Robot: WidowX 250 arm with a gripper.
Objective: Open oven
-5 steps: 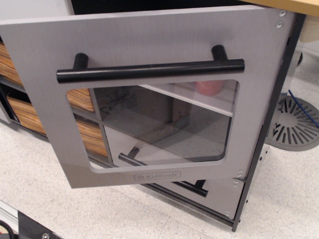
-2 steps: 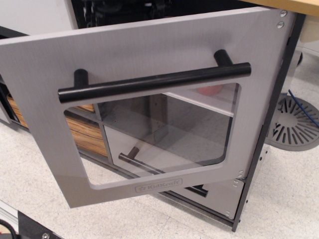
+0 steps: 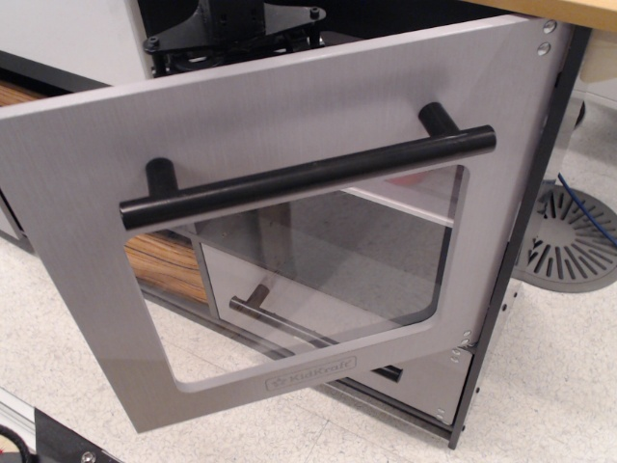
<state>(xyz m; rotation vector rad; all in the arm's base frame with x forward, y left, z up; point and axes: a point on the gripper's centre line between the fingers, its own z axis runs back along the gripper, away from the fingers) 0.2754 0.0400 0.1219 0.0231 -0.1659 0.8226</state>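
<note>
The oven's brushed silver-grey door point(image 3: 289, 116) fills the view. It stands swung open toward the camera, hinged at its right edge, with its left edge furthest out. Its long black bar handle point(image 3: 308, 177) runs across above the rounded clear window point(image 3: 318, 270), and the KidKraft logo point(image 3: 310, 370) is below. Black metal parts of my gripper point(image 3: 231, 27) show above the door's top edge, behind the door. Its fingers are hidden, so I cannot tell whether it is open or shut or whether it touches the door.
A smaller silver drawer with a black bar handle point(image 3: 280, 323) shows through the window, below the oven. Wood-grain drawers point(image 3: 164, 265) are at the left. A grey slotted disc point(image 3: 569, 241) lies on the speckled floor at the right. A wooden countertop point(image 3: 578, 12) is above.
The door has swung further open, its left side coming toward the camera and tilting more. The black gripper parts have come into view above its top edge.
</note>
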